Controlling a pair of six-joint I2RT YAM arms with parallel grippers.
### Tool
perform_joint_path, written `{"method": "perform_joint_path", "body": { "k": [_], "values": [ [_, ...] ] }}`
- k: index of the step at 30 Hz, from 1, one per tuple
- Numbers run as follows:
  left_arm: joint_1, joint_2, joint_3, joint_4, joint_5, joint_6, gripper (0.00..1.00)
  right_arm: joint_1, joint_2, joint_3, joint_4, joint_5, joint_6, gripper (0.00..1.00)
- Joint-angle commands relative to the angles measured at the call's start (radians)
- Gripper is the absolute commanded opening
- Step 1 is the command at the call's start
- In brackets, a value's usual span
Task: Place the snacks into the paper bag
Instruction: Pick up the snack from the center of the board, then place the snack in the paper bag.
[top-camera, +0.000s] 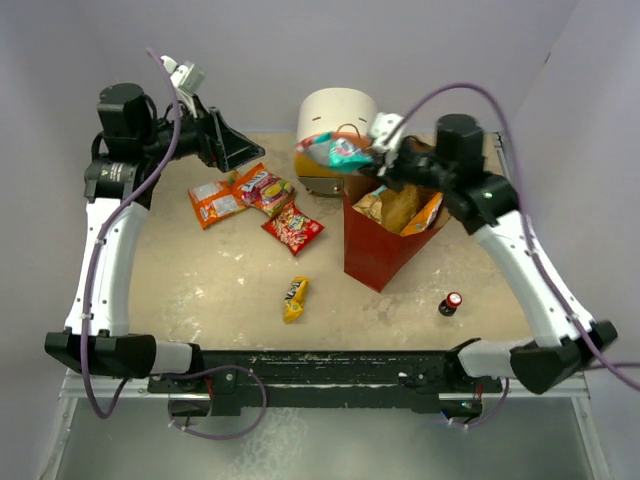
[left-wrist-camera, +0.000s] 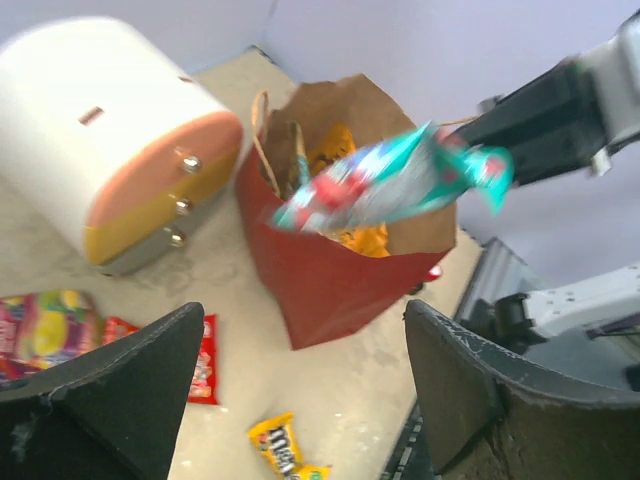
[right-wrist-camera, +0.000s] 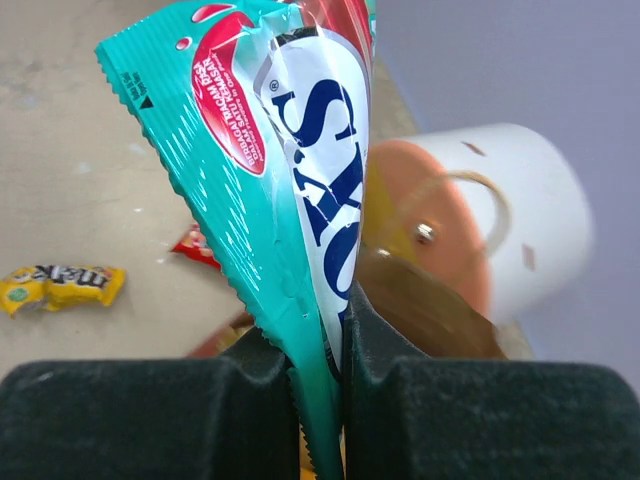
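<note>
Pinches the teal candy bag (right-wrist-camera: 290, 150) by one end in the right gripper (right-wrist-camera: 320, 345), long axis pointing left above the paper bag (top-camera: 372, 255) rim, with the left gripper (top-camera: 232, 148) gaping, empty.

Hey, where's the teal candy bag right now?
In the top view the teal candy bag hangs right of centre, pinched in the right hand by the paper bag's open top, just in front of the round white drawer unit.

A teal candy bag (top-camera: 345, 152) hangs over upright, seemingly part-filled paper bag (top-camera: 375, 255); packets (top-camera: 293, 227) nearby.
</note>
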Motion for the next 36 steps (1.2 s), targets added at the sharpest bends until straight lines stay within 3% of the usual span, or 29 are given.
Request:
{"method": "perform_joint_path", "body": {
  "k": [1,6,12,18,25,30,36],
  "values": [
    [0.018,-0.035,0.099,-0.129,-0.072,0.221,0.86,-0.134,-0.182,0.025,0.022,-0.091,0.062,0.0],
    [0.018,-0.023,0.118,-0.173,-0.094,0.307,0.88,-0.224,-0.332,-0.05,-0.043,0.064,-0.014,0.0],
    [0.018,-0.015,0.105,-0.17,-0.113,0.332,0.89,-0.235,-0.394,-0.091,-0.209,0.222,-0.117,0.0],
    [0.018,-0.017,0.068,-0.155,-0.135,0.348,0.9,-0.235,-0.346,-0.042,-0.387,0.234,-0.157,0.01],
    [0.017,-0.02,0.04,-0.152,-0.149,0.373,0.91,-0.234,-0.234,0.015,-0.479,0.264,-0.141,0.01],
    [0.018,-0.008,-0.013,-0.124,-0.17,0.406,0.92,-0.234,-0.183,0.05,-0.497,0.26,-0.123,0.1],
    [0.018,0.013,-0.108,-0.126,-0.312,0.523,0.92,-0.234,-0.141,0.074,-0.497,0.313,-0.1,0.25]
  ]
}}
